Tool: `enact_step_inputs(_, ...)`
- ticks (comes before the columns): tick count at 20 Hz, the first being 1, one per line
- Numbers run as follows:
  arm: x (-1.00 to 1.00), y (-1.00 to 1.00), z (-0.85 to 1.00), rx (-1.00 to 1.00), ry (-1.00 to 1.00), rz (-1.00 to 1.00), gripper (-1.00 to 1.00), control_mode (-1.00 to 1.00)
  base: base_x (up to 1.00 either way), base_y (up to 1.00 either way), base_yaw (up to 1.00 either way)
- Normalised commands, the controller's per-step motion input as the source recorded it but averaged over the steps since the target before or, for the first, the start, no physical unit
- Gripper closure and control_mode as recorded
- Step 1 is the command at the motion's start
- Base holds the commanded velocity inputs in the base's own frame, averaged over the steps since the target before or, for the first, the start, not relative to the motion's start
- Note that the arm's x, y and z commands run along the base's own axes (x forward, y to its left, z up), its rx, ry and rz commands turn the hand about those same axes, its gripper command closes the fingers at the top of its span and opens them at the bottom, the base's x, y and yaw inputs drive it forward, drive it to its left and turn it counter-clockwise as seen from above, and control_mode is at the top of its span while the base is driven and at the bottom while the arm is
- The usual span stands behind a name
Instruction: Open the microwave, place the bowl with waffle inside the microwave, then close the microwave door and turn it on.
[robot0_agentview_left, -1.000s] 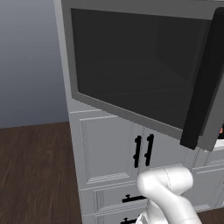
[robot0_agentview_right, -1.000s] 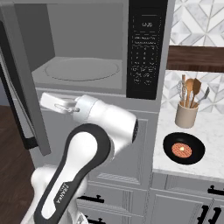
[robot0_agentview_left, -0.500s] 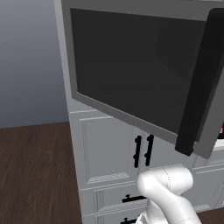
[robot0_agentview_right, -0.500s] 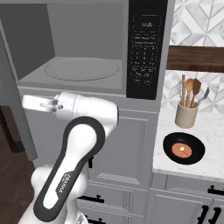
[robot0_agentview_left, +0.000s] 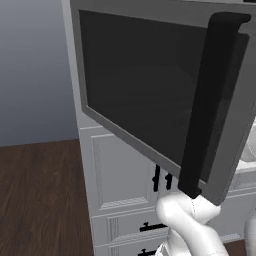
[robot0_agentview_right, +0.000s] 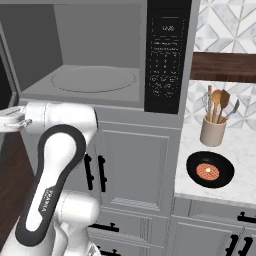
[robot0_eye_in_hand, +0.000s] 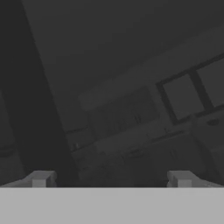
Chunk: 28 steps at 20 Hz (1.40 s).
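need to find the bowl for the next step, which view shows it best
The right base view: the bowl sits in full sight on the white counter right of the microwave, waffle at its centre. The left base view has the open door in front; the hand view looks at dark glass.

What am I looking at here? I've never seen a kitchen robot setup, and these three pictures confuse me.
It is a rendered kitchen with a white robot arm on a driving base. Two pictures come from cameras on the base, behind the arm to its left and right. The left one faces the microwave door, swung wide open, with its black handle. The right one shows the open microwave, its turntable and button panel. On the marble counter sit the bowl with waffle and a utensil holder. The third looks along the tool at the dark door glass; it is open and holds nothing.
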Motion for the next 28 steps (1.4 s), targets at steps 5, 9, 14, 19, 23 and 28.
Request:
enact_step_inputs(5, -0.01, 0.87, 0.04, -0.02, -0.04, 0.00, -1.00, -1.00, 0.00, 0.00, 0.00)
enact_step_inputs(9, -0.01, 0.80, 0.05, -0.02, -0.04, -0.04, -1.00, -1.00, 0.00, 0.00, 0.00)
enact_step_inputs(14, 0.00, 0.64, 0.01, 0.00, -0.02, -0.12, -1.00, -1.00, 0.00, 0.00, 0.00)
enact_step_inputs(19, 0.00, 0.54, 0.00, -0.02, 0.00, -0.20, -1.00, -1.00, 0.00, 0.00, 0.00)
enact_step_inputs(23, 0.00, 0.50, 0.00, -0.05, 0.01, -0.23, -1.00, -1.00, 0.00, 0.00, 0.00)
enact_step_inputs(28, 0.09, 0.14, 0.00, -0.03, 0.01, -0.12, -1.00, -1.00, 0.00, 0.00, 0.00)
